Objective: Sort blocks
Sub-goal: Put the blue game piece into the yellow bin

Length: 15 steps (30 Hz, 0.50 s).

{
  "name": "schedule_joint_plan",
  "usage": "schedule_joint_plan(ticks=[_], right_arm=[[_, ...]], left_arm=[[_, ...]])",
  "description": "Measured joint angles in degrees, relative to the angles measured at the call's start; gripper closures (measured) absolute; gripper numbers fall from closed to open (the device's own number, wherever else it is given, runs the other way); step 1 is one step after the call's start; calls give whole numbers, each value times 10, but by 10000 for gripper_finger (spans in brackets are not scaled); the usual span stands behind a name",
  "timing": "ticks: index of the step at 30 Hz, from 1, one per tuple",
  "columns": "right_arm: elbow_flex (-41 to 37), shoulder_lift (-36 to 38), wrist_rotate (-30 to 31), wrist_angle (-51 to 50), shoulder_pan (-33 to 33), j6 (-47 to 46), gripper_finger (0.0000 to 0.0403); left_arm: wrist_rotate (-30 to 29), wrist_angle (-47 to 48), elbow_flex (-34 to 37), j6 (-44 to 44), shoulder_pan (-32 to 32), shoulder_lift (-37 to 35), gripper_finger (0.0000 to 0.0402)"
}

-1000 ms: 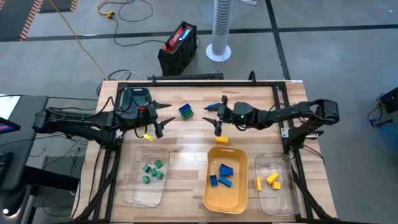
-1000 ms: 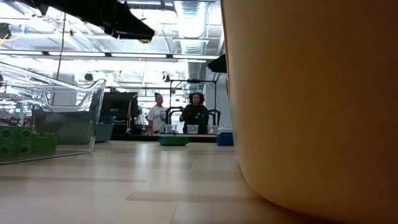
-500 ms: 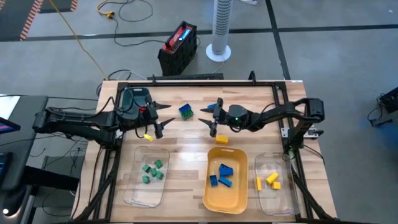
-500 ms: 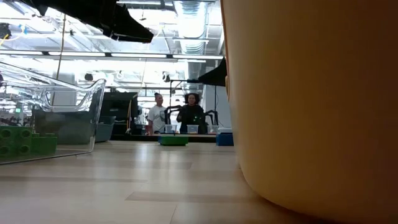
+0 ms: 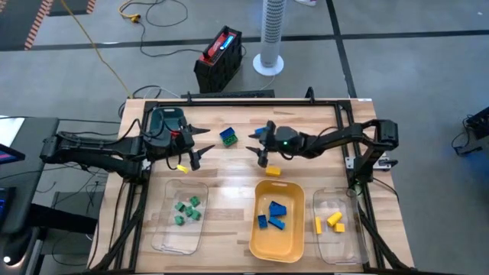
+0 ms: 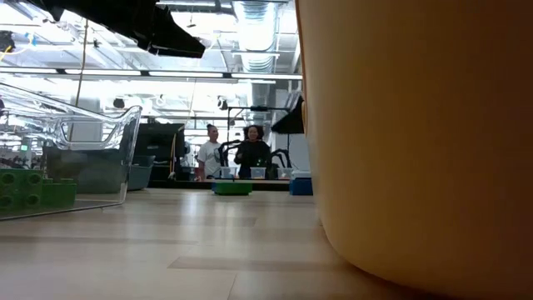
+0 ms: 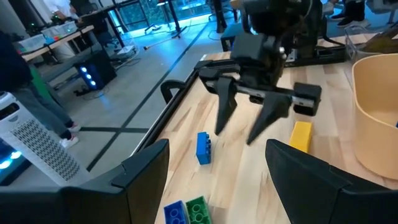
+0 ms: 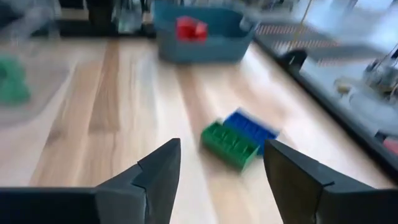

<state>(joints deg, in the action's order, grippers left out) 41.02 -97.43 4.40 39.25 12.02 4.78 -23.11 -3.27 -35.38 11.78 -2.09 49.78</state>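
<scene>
- Looking nearest you, three smooth trays line the table's front edge: a clear tray [image 5: 180,215] with green blocks [image 5: 186,210], a rounded glossy yellow tray [image 5: 295,229] with blue blocks [image 5: 272,215], and a second clear tray [image 5: 340,241] with yellow blocks [image 5: 328,222]
- Just beyond the yellow tray you see a loose yellow block [image 5: 272,172] on the pale wood table [image 5: 229,183], and a small yellow tag on the left arm
- Your right gripper [image 5: 260,146] reaches across mid-table, fingers spread apart and empty; its wrist view faces a studded green and blue block pair [image 8: 239,139], lying side by side
- Your left gripper [image 5: 197,143] sits level at the table's left, its prongs parted and holding nothing
- Farther back lies a single blue block [image 7: 203,147] beside the right gripper's fingers
</scene>
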Motion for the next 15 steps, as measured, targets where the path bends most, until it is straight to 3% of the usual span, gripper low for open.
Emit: schedule_joint_plan(ticks=[6, 10, 15], right_arm=[[87, 0, 11, -232, -8, -3, 150], [196, -5, 76, -450, -36, 35, 150], [319, -19, 82, -672, -29, 83, 150]], left_arm=[[0, -1, 0, 8, 0, 0, 139], [0, -1, 0, 6, 0, 0, 139], [0, -2, 0, 8, 0, 0, 139]])
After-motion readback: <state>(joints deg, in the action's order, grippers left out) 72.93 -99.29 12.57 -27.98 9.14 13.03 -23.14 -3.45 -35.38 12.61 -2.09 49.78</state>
